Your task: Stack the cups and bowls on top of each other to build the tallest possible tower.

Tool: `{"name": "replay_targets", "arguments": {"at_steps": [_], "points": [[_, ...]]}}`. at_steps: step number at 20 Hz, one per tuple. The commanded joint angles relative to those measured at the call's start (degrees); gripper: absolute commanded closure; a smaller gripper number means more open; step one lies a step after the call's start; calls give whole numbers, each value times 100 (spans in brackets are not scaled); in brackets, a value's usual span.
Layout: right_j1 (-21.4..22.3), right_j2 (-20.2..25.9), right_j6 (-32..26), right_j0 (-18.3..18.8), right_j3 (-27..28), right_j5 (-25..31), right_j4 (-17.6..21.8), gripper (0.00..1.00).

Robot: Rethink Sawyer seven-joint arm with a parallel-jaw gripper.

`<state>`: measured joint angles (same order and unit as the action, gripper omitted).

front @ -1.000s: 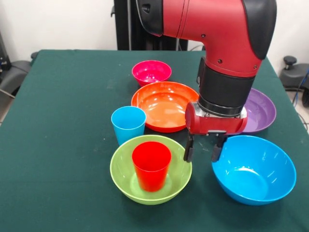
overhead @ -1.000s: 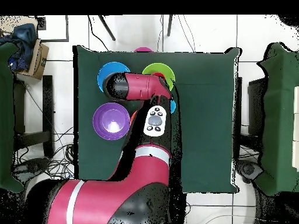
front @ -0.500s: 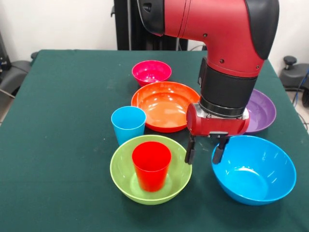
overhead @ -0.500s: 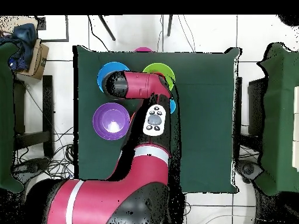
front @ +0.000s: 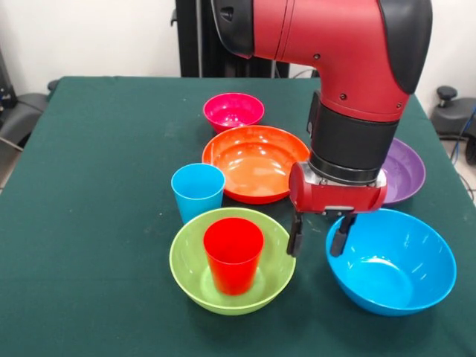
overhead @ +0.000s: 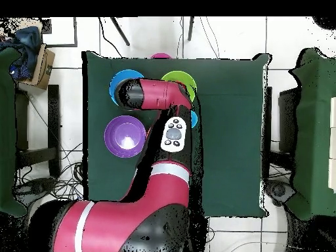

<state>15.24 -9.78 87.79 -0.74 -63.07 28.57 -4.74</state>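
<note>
In the front view a red cup (front: 233, 255) stands upright inside the lime green bowl (front: 192, 275). A light blue cup (front: 198, 191) stands just behind that bowl. An orange bowl (front: 249, 161), a small pink-red bowl (front: 233, 111), a purple bowl (front: 404, 172) and a blue bowl (front: 394, 264) sit on the table. My gripper (front: 317, 238) is open and empty, hanging low between the green bowl and the blue bowl, one finger (front: 339, 237) at the blue bowl's near rim. The arm hides most of these in the overhead view. No yellow cups show.
The green table cloth (front: 97, 186) has open room on the left of the front view. In the overhead view the purple bowl (overhead: 125, 136), the blue bowl's rim (overhead: 115, 83) and the green bowl's rim (overhead: 184, 77) show beside the arm.
My gripper has shifted slightly toward the blue bowl. The cups and bowls have not moved.
</note>
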Motion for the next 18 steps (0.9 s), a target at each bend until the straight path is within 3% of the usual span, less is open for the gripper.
{"name": "replay_targets", "arguments": {"at_steps": [1,18], "points": [[-141,339,1048,-125,277,223,-161,0],[-315,232,1300,-351,528,433,-201,0]]}}
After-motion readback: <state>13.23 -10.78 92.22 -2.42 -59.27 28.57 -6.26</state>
